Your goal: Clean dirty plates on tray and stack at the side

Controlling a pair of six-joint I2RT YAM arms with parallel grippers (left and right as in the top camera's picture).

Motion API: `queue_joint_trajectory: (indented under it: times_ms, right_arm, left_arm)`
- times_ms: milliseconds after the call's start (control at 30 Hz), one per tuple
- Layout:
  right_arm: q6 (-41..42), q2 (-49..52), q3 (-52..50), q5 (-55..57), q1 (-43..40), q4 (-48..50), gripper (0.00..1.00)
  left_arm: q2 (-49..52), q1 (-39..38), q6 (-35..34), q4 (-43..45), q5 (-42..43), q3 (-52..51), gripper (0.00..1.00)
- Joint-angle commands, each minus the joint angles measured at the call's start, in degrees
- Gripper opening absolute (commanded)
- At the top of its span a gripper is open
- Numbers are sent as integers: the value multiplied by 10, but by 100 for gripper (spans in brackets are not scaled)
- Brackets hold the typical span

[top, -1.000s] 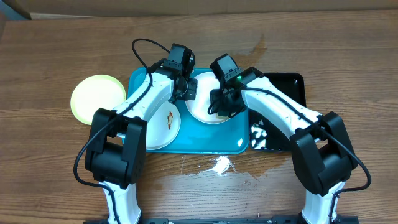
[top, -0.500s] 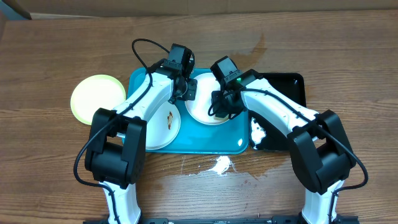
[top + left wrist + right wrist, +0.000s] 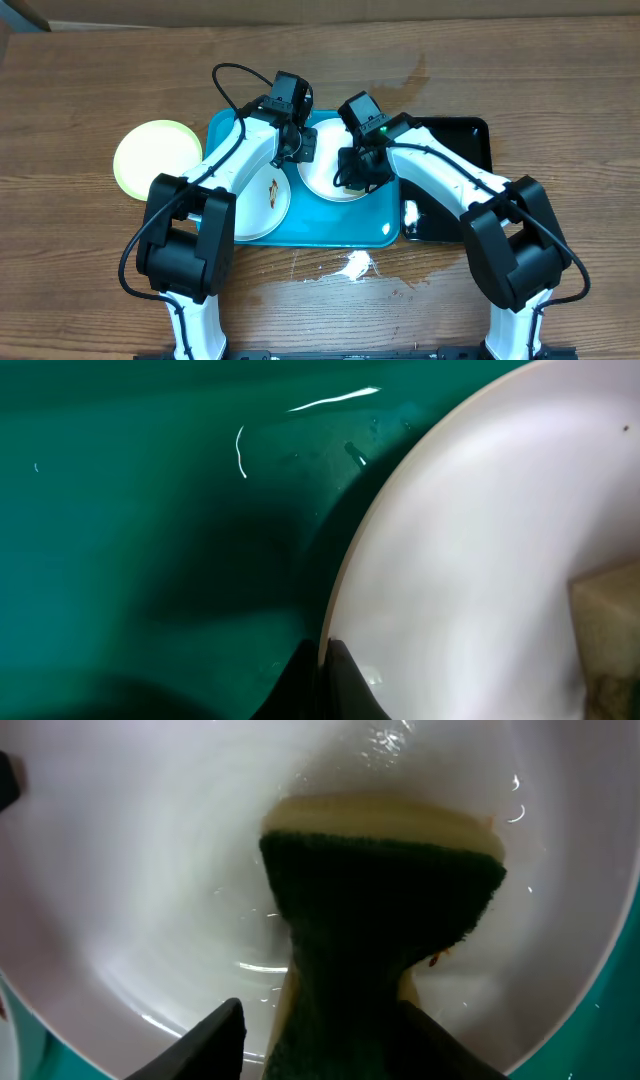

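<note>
**A:** Where are the plates?

**B:** Two white ones lie on the tray (image 3: 335,228). The back plate (image 3: 318,184) sits against the tray's back edge, right of the middle. The smeared plate (image 3: 252,215) fills the front-left corner and has a brown streak on it. The yellow-green plate (image 3: 158,158) is off the tray, on the bench (image 3: 90,290) just beside the tray's left edge.

**A:** And the left gripper (image 3: 300,146)?

**B:** It is closed on the left rim of the back plate. In the left wrist view one dark fingertip (image 3: 338,678) lies over that rim, with the turquoise tray floor behind it.

**A:** The right gripper (image 3: 353,172)?

**B:** It is clamped on a sponge (image 3: 385,910), which has a yellow body and a dark green scouring face. The sponge is pressed down inside the back plate. The plate glistens wet around it, and a small brown speck sits at the sponge's edge.

**A:** Anything else on the bench?

**B:** A black tray (image 3: 462,140) lies along the turquoise tray's right edge, with white flecks near its front-left corner. A white blob (image 3: 352,266) sits on the bench just in front of the turquoise tray's front edge.
</note>
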Motion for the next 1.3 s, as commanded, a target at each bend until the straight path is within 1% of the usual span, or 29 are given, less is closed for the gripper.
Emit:
queue_joint_trajectory:
  times_ms: [0,33,67,100,133,167,200,533,667,800,933,1133,1267]
  right_arm:
    - [5,24,-17,-3,3,5,49]
    - [5,28,-17,-4,4,5,48]
    - [7,32,-17,-4,5,6,44]
    - [7,33,-17,-3,6,7,34]
    - [7,32,-17,-3,6,7,19]
    - [7,32,-16,-3,6,7,8]
    - [9,32,-15,-3,6,7,4]
    - [31,32,-15,2,6,21,4]
    - [31,32,-15,58,6,33,4]
    - [31,32,-15,67,6,38,4]
    - [30,32,-16,111,6,40,4]
    - [28,35,-16,146,6,51,4]
    - [28,35,-16,148,6,63,4]
  left_arm:
    - [-13,-4,-8,-4,0,-3,4]
    - [-13,-4,-8,-4,0,-3,4]
    - [-13,-3,-8,-5,0,-3,4]
    - [-13,-4,-8,-5,0,-3,4]
    - [-13,-4,-8,-5,0,-3,4]
    - [-13,-4,-8,-5,0,-3,4]
    - [-13,-4,-8,-5,0,-3,4]
    - [-13,-4,-8,-9,0,-3,4]
    - [-13,-4,-3,-12,0,-3,4]
    - [-13,-4,-3,-14,0,-3,4]
    - [-13,-4,1,-18,0,-3,4]
    - [-13,-4,11,-24,0,-3,4]
    - [-13,-4,18,-24,0,-3,4]
